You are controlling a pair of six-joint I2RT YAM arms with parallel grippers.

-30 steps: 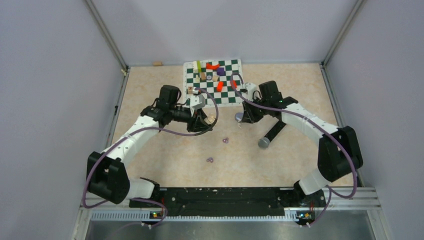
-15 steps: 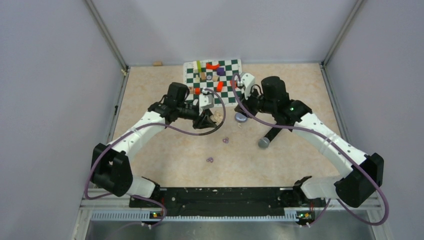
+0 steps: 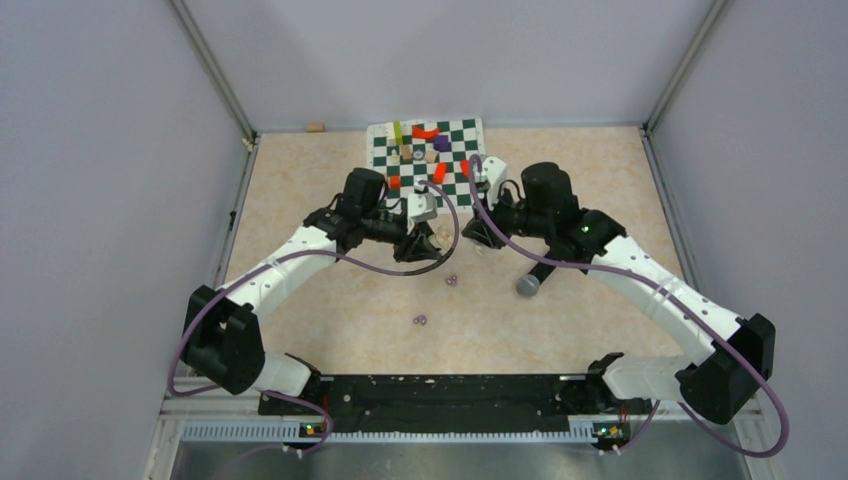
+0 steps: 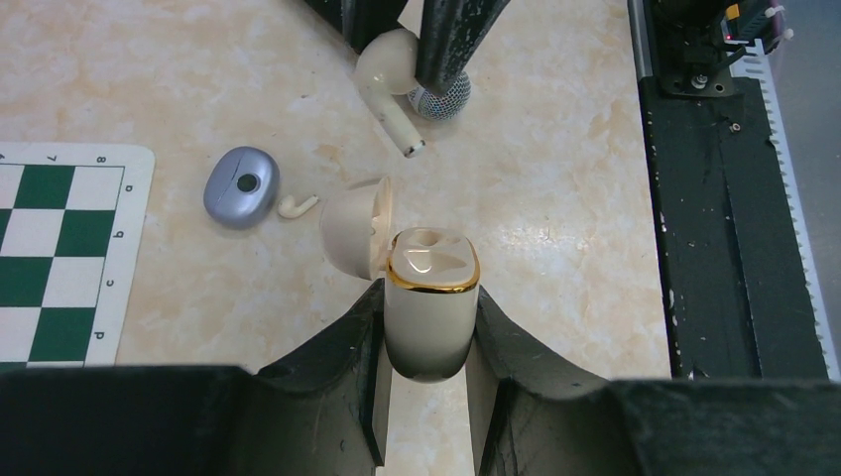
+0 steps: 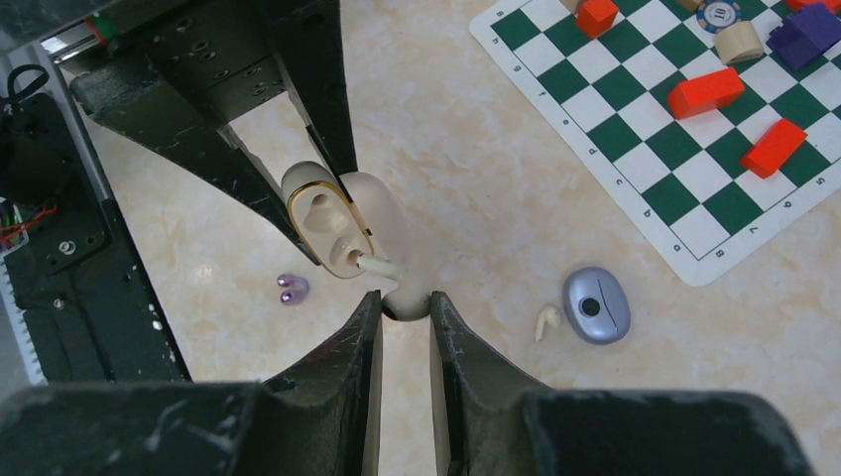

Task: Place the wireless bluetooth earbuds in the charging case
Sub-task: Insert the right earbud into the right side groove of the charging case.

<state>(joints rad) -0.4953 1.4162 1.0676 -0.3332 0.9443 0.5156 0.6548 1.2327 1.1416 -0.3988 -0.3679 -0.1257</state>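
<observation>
My left gripper (image 4: pixel 428 294) is shut on a cream charging case (image 4: pixel 431 317) with a gold rim, held upright with its lid (image 4: pixel 349 236) swung open. The right gripper (image 5: pixel 405 299) is shut on the round head of a cream earbud (image 5: pixel 402 291). Its stem points towards the case's mouth (image 5: pixel 322 220) but is still short of it. A second cream earbud (image 5: pixel 545 321) lies loose on the table. From above, the two grippers face each other at mid-table, left (image 3: pixel 424 240) and right (image 3: pixel 478 238).
A grey-blue oval case (image 5: pixel 596 304) lies beside the loose earbud. Two tiny purple pieces (image 5: pixel 293 289) rest on the table, with another pair (image 3: pixel 420 320) nearer the bases. A black microphone (image 3: pixel 528 285) lies under the right arm. A chessboard (image 3: pixel 455 192) with coloured blocks sits behind.
Both grippers have closed in on each other. The right one swung left with the earbud until its stem neared the open case, and the left one edged right.
</observation>
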